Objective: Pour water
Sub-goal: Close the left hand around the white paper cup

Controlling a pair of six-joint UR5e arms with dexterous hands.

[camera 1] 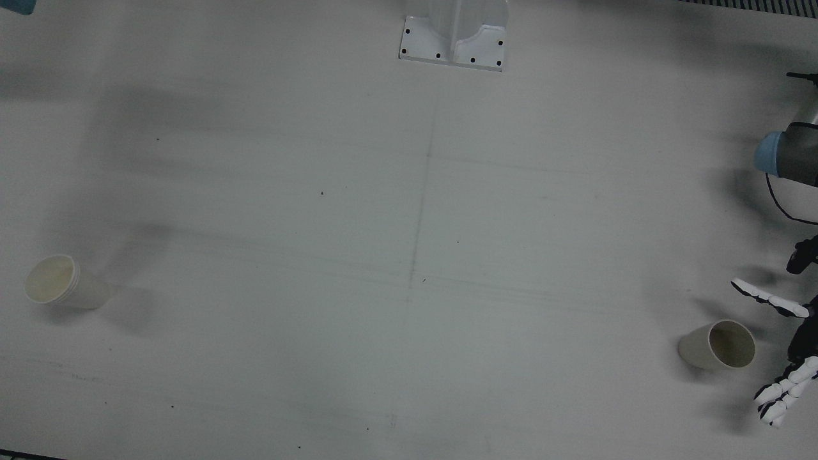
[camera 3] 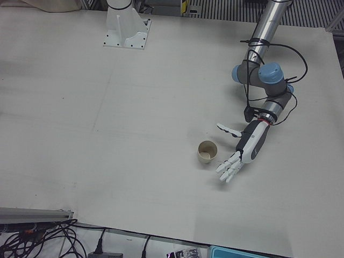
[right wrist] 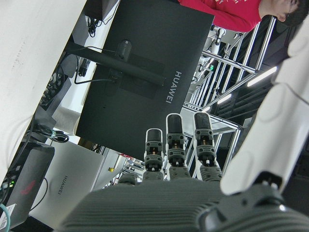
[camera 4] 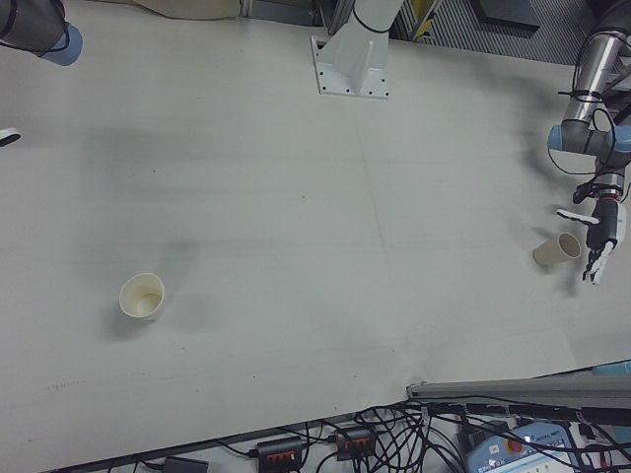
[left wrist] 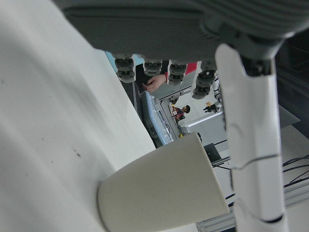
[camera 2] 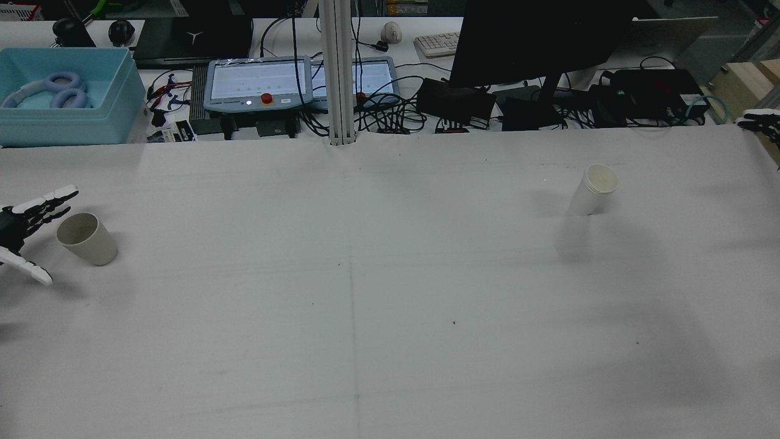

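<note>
A beige paper cup (camera 1: 719, 345) (camera 2: 86, 238) (camera 3: 207, 152) (camera 4: 558, 249) stands upright at the table's left side. My left hand (camera 1: 787, 348) (camera 2: 24, 231) (camera 3: 244, 148) (camera 4: 599, 236) is open right beside it, fingers spread on either side of the cup without closing on it. In the left hand view the cup (left wrist: 164, 193) lies just beyond the palm. A white paper cup (camera 1: 61, 281) (camera 2: 594, 189) (camera 4: 142, 296) stands upright on the right half. My right hand (camera 2: 760, 122) is far off at the table's right edge, open and empty.
An arm pedestal (camera 1: 455, 38) is bolted at the middle of the table's near edge. Beyond the far edge are a monitor (camera 2: 536, 42), a teach pendant (camera 2: 256, 82), a blue bin (camera 2: 61, 91), cables and an aluminium post (camera 2: 338, 73). A person in red (right wrist: 227, 12) is in the background.
</note>
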